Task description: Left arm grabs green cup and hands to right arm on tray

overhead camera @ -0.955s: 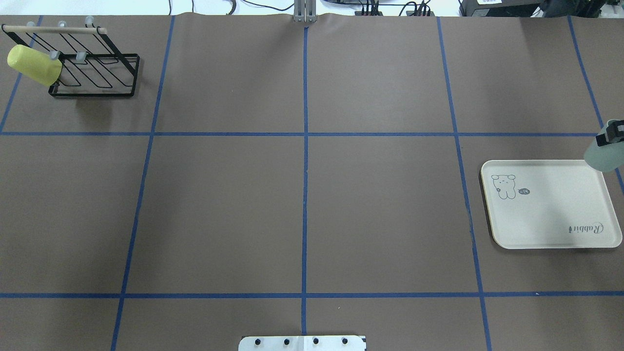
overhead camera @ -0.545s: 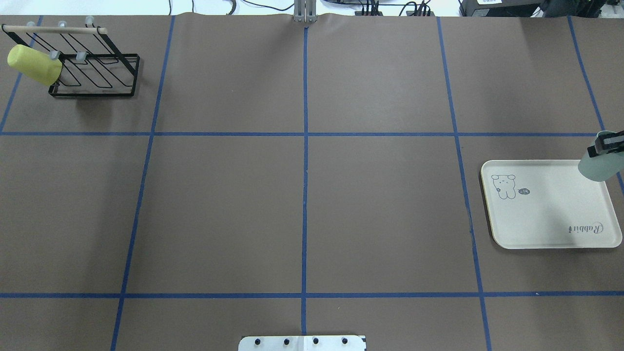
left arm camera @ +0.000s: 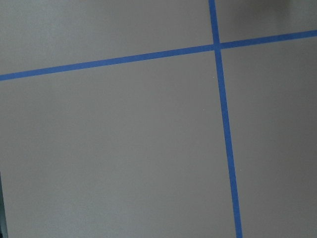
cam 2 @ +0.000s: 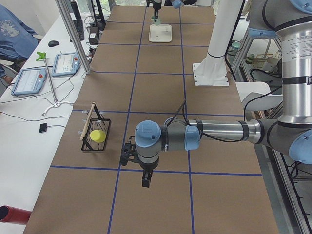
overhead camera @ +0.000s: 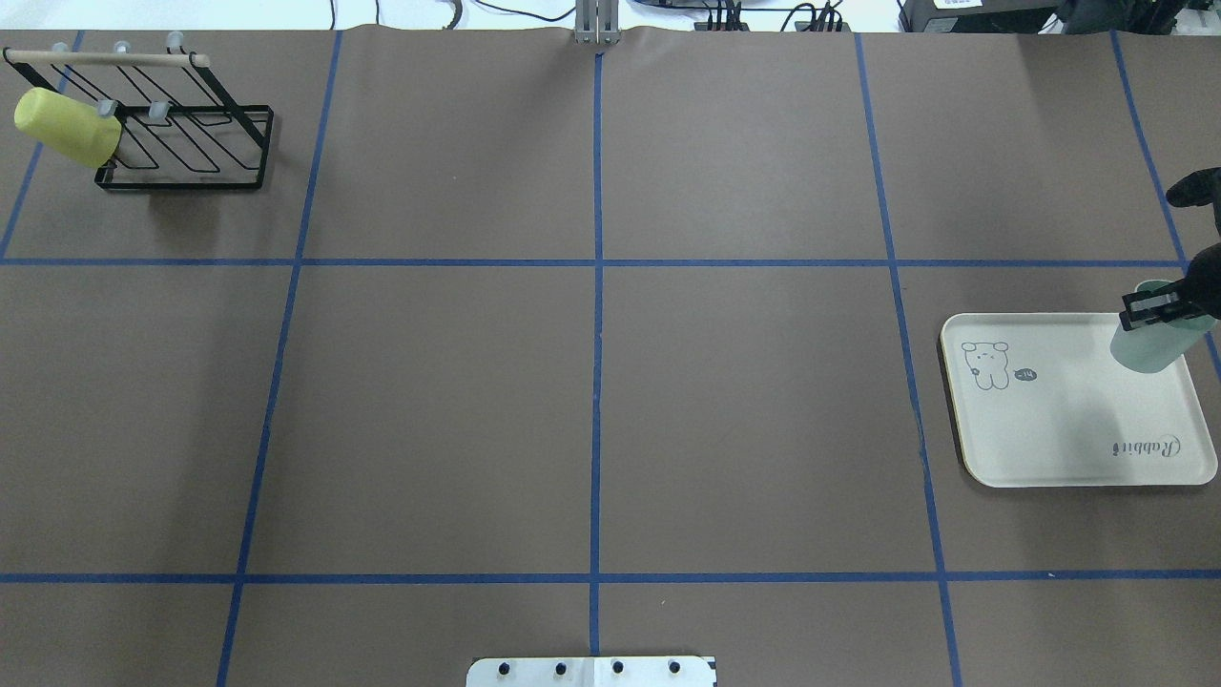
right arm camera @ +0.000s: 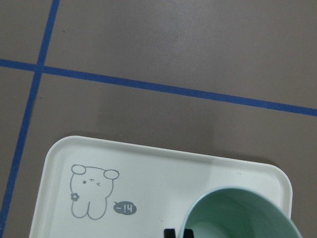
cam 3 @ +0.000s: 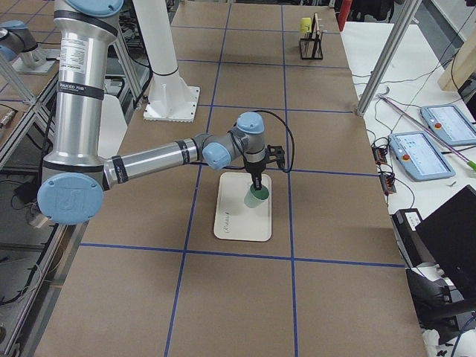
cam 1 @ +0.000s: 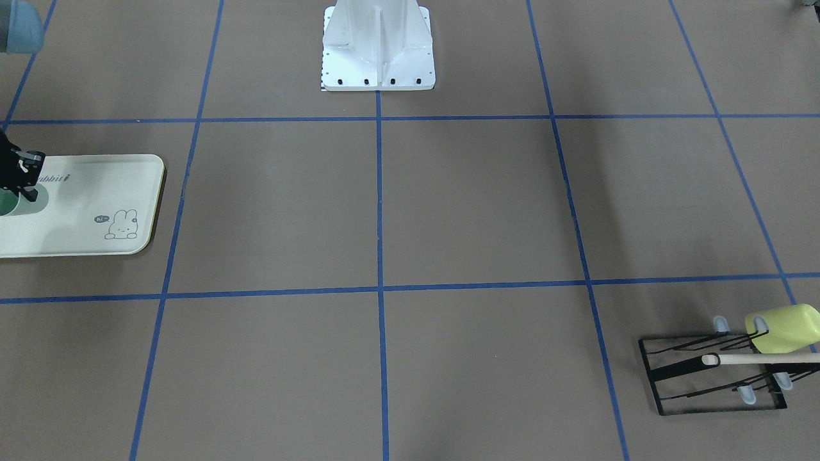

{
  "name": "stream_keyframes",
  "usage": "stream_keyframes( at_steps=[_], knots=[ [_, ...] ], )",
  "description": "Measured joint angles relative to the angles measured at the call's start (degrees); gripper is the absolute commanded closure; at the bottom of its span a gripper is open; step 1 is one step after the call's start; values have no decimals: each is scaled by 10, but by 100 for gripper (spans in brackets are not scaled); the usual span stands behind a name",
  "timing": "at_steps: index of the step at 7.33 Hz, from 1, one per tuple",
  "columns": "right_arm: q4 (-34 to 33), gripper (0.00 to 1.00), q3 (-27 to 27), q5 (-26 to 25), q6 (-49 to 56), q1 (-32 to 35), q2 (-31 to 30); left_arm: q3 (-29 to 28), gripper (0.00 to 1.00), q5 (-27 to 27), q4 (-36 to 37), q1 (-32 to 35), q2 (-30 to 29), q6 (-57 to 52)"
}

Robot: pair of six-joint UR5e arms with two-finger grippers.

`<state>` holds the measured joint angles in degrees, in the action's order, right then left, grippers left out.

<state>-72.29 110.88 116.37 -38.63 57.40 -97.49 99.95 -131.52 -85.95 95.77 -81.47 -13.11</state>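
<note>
My right gripper [overhead camera: 1151, 311] is shut on the rim of the green cup [overhead camera: 1149, 347] and holds it tilted over the far right part of the cream tray [overhead camera: 1049, 429]. The cup also shows in the front view [cam 1: 11, 205], the right side view [cam 3: 256, 198] and the right wrist view [right arm camera: 242, 218], mouth up, above the tray [right arm camera: 148, 178]. I cannot tell whether the cup touches the tray. My left gripper [cam 2: 145, 179] shows only in the left side view, low over bare table; it is open.
A black wire rack [overhead camera: 191, 143] stands at the far left corner with a yellow-green cup [overhead camera: 67, 126] hung on it. The white robot base [cam 1: 378, 51] sits at the table's near edge. Blue tape lines cross the brown table.
My right gripper has carried the green cup in from the table's right edge, to over the tray. The rack and yellow-green cup have not moved.
</note>
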Motion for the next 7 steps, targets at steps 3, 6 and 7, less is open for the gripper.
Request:
stream_keyframes(
  at_steps=[3,6,7],
  knots=[
    [89,100,-2,-71,-127,-40,-26,-1,0,0,-1,-1,-2,0],
    [151,100,-1,-147,-208,-71,-62,-3,0,-1,-1,-1,-2,0],
    [161,100,-1,-180,-237,-94,-66,-3,0,-1,-1,-1,-2,-1]
  ],
)
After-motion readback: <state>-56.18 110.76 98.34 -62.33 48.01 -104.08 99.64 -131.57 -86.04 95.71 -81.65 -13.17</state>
